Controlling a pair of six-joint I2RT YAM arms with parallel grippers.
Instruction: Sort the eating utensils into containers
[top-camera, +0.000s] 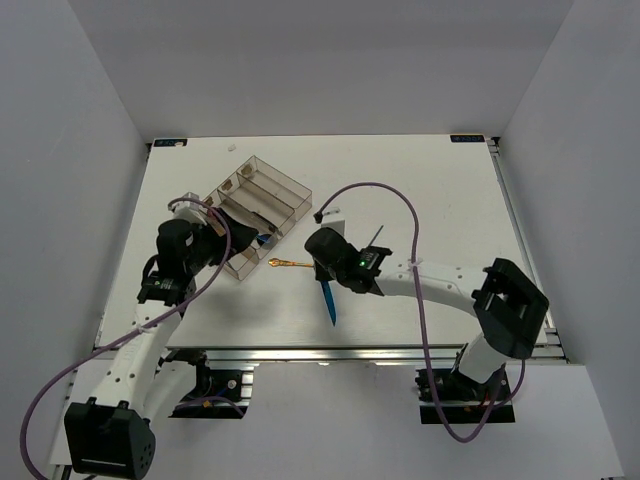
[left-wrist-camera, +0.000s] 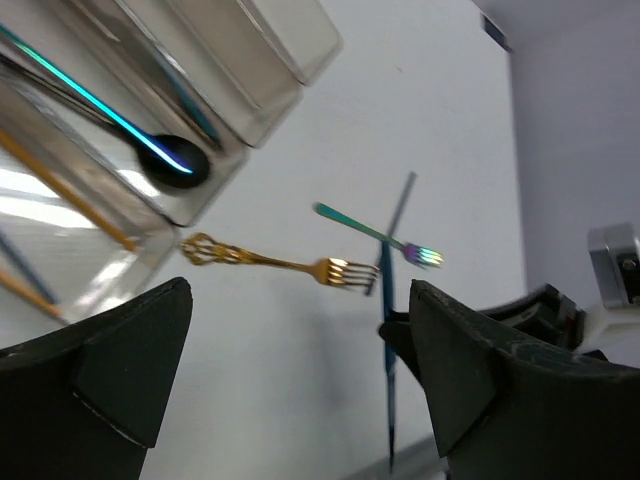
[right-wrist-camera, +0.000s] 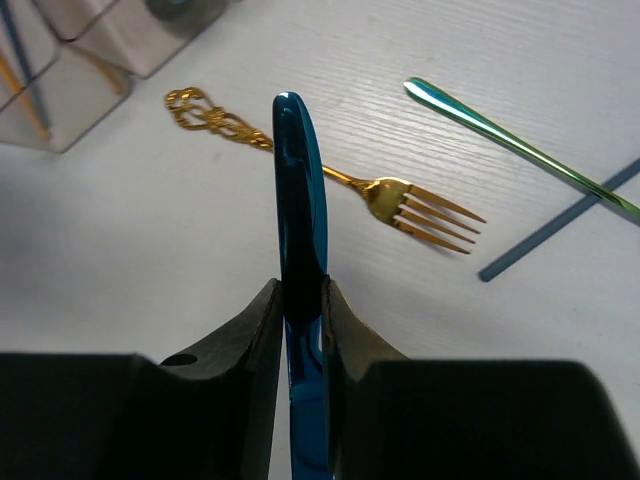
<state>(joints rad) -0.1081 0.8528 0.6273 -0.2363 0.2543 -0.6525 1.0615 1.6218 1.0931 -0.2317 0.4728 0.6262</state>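
No readable text, labels or numbers anywhere

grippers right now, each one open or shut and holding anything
Left gripper: open, holding nothing.
Right gripper: shut on the blue utensil, clamped edge-on between its fingers.

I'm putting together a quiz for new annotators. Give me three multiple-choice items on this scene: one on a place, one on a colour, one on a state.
1. Where is the gold fork relative to the tray? A inside it; B on the table beside it; C across its rim.
2. What colour is the utensil in the right gripper? A gold; B blue; C black.
3. The left gripper is: A shut on a fork; B shut, empty; C open.

B, it lies flat outside the tray; B, the clamped utensil is blue; C, its jaws stand wide apart.
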